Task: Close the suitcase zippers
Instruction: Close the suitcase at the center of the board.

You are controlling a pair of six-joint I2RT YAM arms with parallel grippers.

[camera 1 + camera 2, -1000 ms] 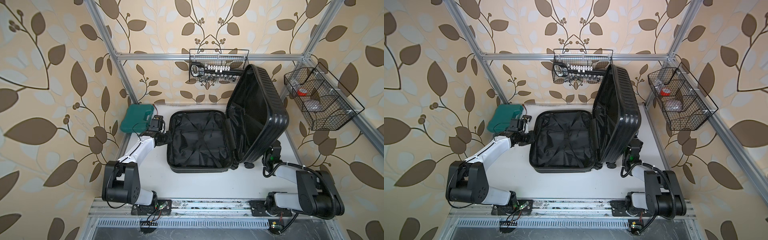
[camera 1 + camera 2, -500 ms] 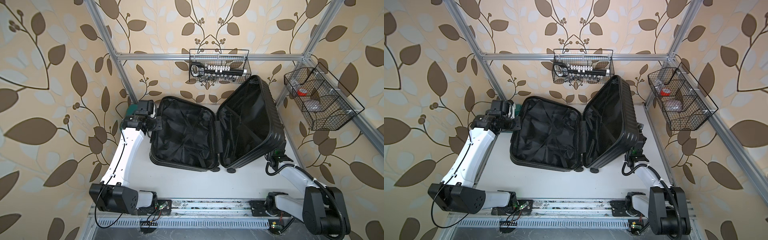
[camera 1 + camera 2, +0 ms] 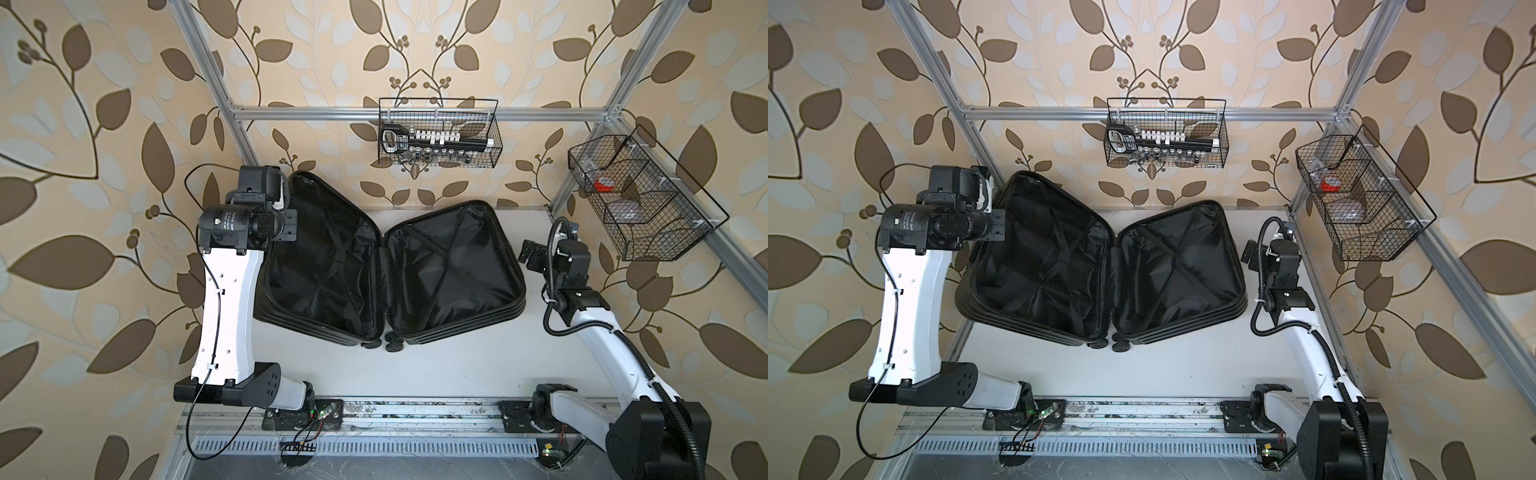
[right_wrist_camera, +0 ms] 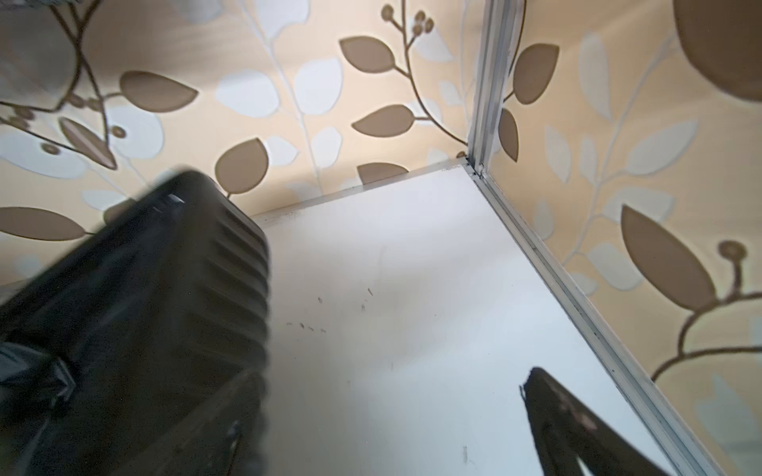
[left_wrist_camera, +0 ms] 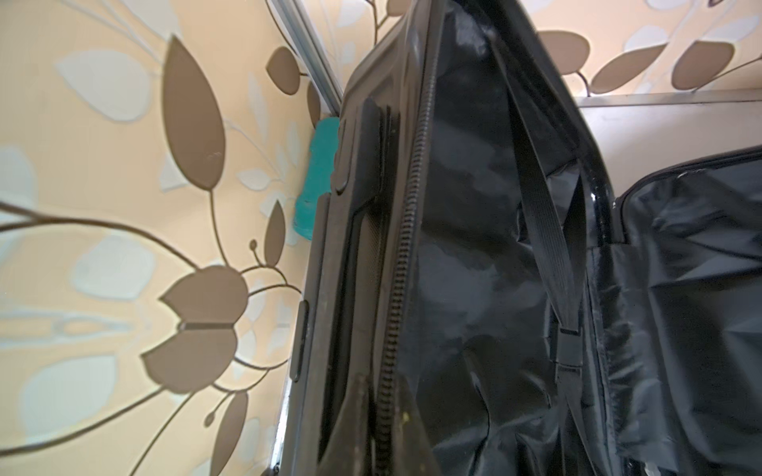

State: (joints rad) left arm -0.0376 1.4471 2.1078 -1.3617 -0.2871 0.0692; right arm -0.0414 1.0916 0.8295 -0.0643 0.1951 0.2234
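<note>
Black suitcase (image 3: 449, 266) open, left half tipped up. Left claw (image 3: 284, 196) pinches rim; right claw (image 3: 528, 254) wide, empty. Zipper teeth (image 5: 406, 247), teal case (image 5: 317, 173): left wrist view only.

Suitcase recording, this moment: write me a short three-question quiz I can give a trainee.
1. Which wrist view shows the teal case peeking past the suitcase?
2. True or false: the suitcase is zipped shut.
3. The left gripper is shut. The right gripper is: A open; B shut on a zipper pull; C out of view.
Key: 1 left; 2 false, both halves lie spread open; 3 A.
</note>
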